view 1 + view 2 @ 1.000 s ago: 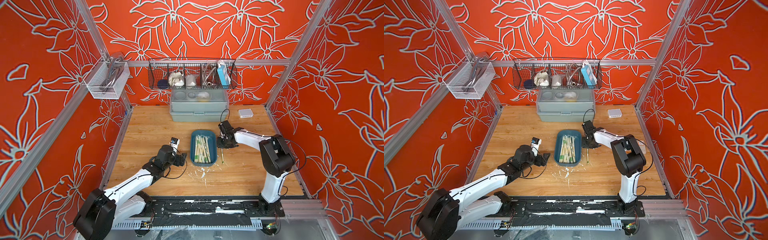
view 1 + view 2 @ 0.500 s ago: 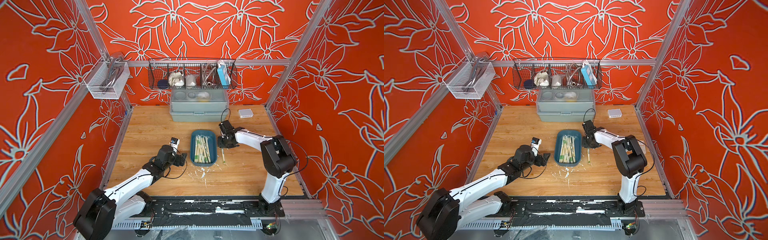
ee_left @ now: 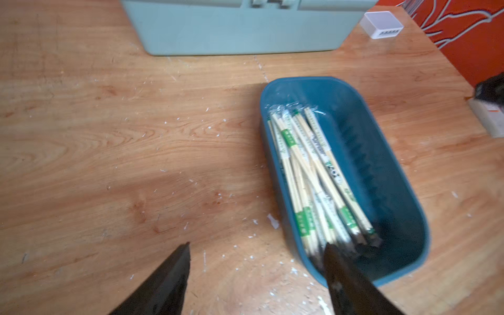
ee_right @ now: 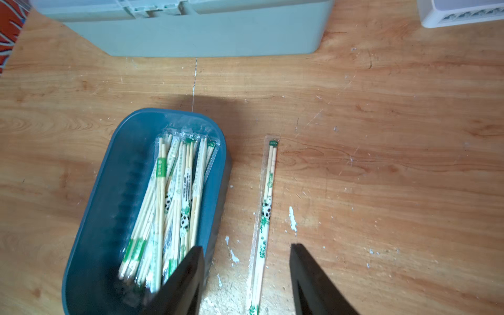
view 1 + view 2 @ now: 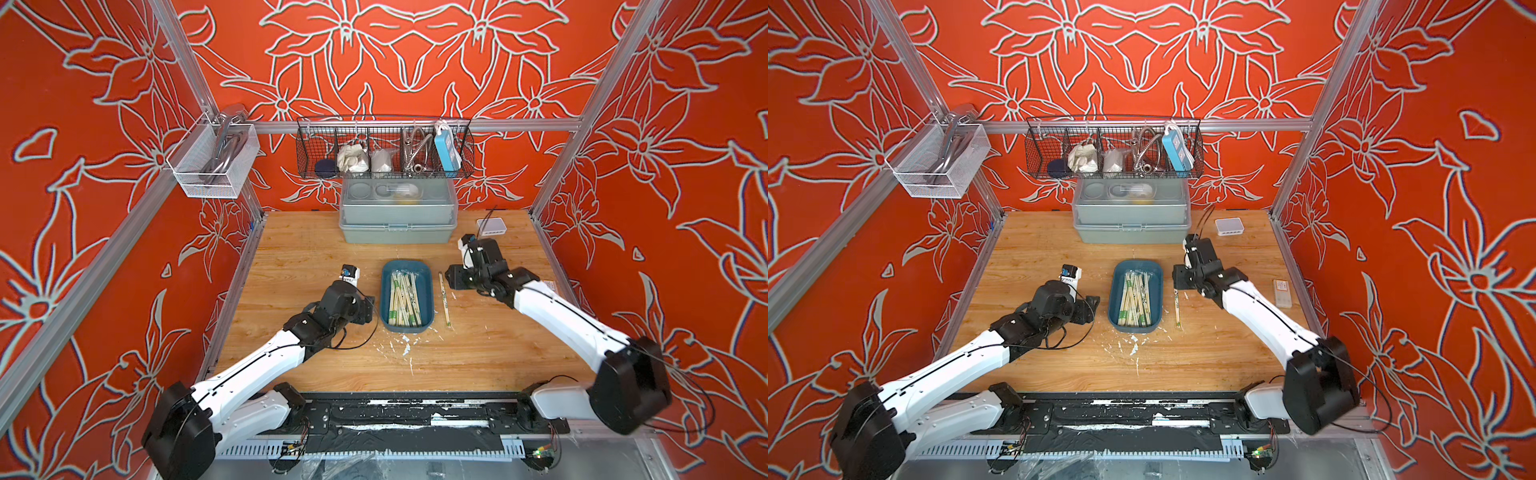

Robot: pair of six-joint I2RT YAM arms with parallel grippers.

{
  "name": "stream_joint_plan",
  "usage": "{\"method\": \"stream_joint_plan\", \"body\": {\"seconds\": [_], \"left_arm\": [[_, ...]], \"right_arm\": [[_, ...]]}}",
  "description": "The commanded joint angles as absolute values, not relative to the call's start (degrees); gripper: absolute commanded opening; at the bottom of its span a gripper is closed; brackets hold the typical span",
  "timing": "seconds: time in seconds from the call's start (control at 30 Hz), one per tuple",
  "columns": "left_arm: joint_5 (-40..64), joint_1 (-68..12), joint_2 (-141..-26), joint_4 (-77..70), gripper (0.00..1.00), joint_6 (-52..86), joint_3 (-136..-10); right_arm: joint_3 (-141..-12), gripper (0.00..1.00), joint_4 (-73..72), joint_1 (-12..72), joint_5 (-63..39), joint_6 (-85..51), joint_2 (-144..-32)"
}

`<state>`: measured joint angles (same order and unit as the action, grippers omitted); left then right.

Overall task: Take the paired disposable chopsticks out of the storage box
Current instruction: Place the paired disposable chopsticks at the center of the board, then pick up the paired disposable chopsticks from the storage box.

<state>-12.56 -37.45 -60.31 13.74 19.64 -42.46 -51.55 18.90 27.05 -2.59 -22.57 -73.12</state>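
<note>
Beside the dark blue plastic storage box (image 4: 90, 218), one wrapped wooden chopstick pair (image 4: 266, 207) lies on the counter (image 4: 381, 163); left end effector (image 3: 257, 245) and right end effector (image 4: 246, 245) spread.

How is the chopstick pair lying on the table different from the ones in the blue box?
The lone pair lies on the bare table, beside the box; the boxed pairs lie inside it. The lone pair lies flat and by itself; the boxed pairs are piled, some crossing. Shared: pale wooden sticks in clear wrappers with green print, pointing roughly the same way.
</note>
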Motion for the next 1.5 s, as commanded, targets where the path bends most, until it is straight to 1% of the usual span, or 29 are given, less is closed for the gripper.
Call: {"method": "stream_joint_plan", "body": {"seconds": [0.0, 0.07, 0.17, 0.2, 0.23, 0.3, 0.33, 0.37, 0.43, 0.53, 0.57, 0.9, 1.13, 1.47], "left_arm": [[-15.0, -39.8, -65.2, 26.1, 0.73, 25.4, -51.8], [-10.9, -39.9, -69.9, 27.8, 0.68, 27.2, -56.2], [-7.0, -39.9, -77.8, 29.7, 0.65, 29.7, -61.8], [-5.5, -39.9, -80.7, 30.1, 0.6, 30.1, -63.8], [-4.8, -39.9, -83.1, 30.6, 0.58, 30.6, -65.5], [-2.9, -39.9, -88.1, 31.1, 0.55, 31.0, -69.1], [-2.6, -39.9, -90.2, 31.5, 0.51, 31.2, -70.7], [-2.1, -39.9, -92.5, 32.0, 0.51, 31.4, -72.4], [-1.9, -39.9, -96.5, 33.5, 0.47, 31.9, -75.5], [-2.3, -39.9, -101.4, 35.1, 0.45, 32.5, -79.2], [-2.5, -39.9, -103.0, 35.2, 0.41, 32.8, -80.1], [-6.1, -39.8, -113.7, 39.9, 0.41, 34.1, -87.9], [-6.2, -38.9, -117.8, 40.3, 0.39, 34.0, -90.2], [-6.5, -38.1, -120.8, 39.4, 0.36, 33.6, -91.0]], "right_arm": [[-41.9, 0.56, 9.2, 27.7, -2.6, -19.8, -67.9], [-36.4, 0.57, 4.5, 27.8, -2.5, -19.9, -63.8], [-28.9, 0.57, -2.7, 28.4, -0.3, -18.6, -58.8], [-26.6, 0.59, -4.9, 28.4, 1.3, -18.5, -57.6], [-25.7, 0.59, -5.4, 28.4, 2.8, -18.7, -56.9], [-26.0, 0.59, -3.1, 28.4, 4.5, -18.0, -55.3], [-25.9, 0.59, -3.2, 28.5, 5.2, -18.0, -55.0], [-25.6, 0.6, -3.5, 28.5, 5.9, -18.3, -54.6], [-25.3, 0.6, -4.2, 28.5, 6.0, -18.5, -54.5], [-25.3, 0.6, -4.6, 28.5, 5.7, -18.9, -55.4], [-25.6, 0.59, -4.4, 28.5, 5.6, -19.0, -55.7], [-26.6, 0.6, -3.5, 28.6, 5.5, -19.4, -57.0], [-27.6, 0.6, -2.6, 28.6, 5.8, -19.6, -58.3], [-28.5, 0.6, -1.8, 28.6, 5.5, -19.9, -59.9]]}}
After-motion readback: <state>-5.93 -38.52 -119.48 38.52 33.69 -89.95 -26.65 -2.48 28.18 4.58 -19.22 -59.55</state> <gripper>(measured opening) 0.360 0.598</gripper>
